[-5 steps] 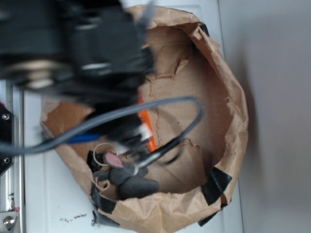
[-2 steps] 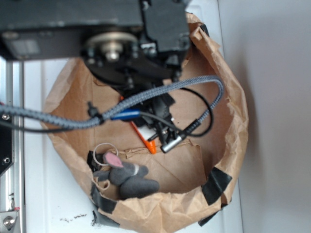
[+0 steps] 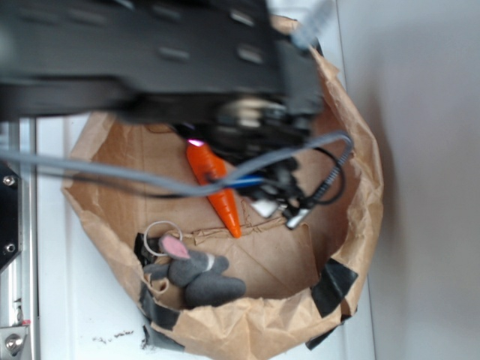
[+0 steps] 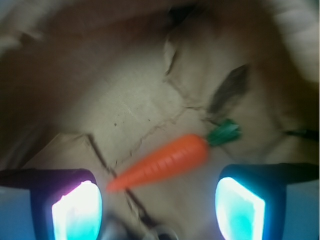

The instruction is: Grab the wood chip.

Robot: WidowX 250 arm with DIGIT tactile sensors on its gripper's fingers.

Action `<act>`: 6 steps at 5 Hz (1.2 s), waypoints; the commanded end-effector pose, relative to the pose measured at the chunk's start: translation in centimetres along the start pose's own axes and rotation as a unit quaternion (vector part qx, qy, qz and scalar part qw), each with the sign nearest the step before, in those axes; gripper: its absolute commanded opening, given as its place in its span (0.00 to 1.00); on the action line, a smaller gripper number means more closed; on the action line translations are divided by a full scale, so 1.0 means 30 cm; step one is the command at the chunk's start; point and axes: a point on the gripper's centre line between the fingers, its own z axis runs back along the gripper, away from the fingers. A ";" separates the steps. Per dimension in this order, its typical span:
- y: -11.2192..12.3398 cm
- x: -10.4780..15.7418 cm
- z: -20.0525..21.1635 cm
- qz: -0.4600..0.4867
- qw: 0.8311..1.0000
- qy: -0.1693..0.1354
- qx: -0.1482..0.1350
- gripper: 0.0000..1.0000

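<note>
Wood chip seen in wrist view only: dark elongated sliver lying flat on brown paper, up and to the right of centre, well beyond the fingertips and just above the carrot's green top. Gripper spread wide, both fingers at the lower corners of the wrist view, nothing held between them. Carrot lying diagonally between chip and gripper, tip toward the left finger, green end just beside the chip. Counted: one wood chip, one carrot, one grey plush mouse, one paper bag. In exterior view, chip not visible; black arm and grey cable covering the upper part of the bag's interior. Mouse resting against the bag's near wall, apart from the carrot. Bag rim patched with black tape. Wrist view blurred; chip's texture not resolved.
</note>
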 end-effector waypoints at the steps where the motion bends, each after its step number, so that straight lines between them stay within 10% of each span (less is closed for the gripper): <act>1: 0.028 0.162 -0.166 0.079 0.995 -0.063 0.007 1.00; 6: 0.179 0.206 -0.014 0.134 0.989 -0.054 -0.018 1.00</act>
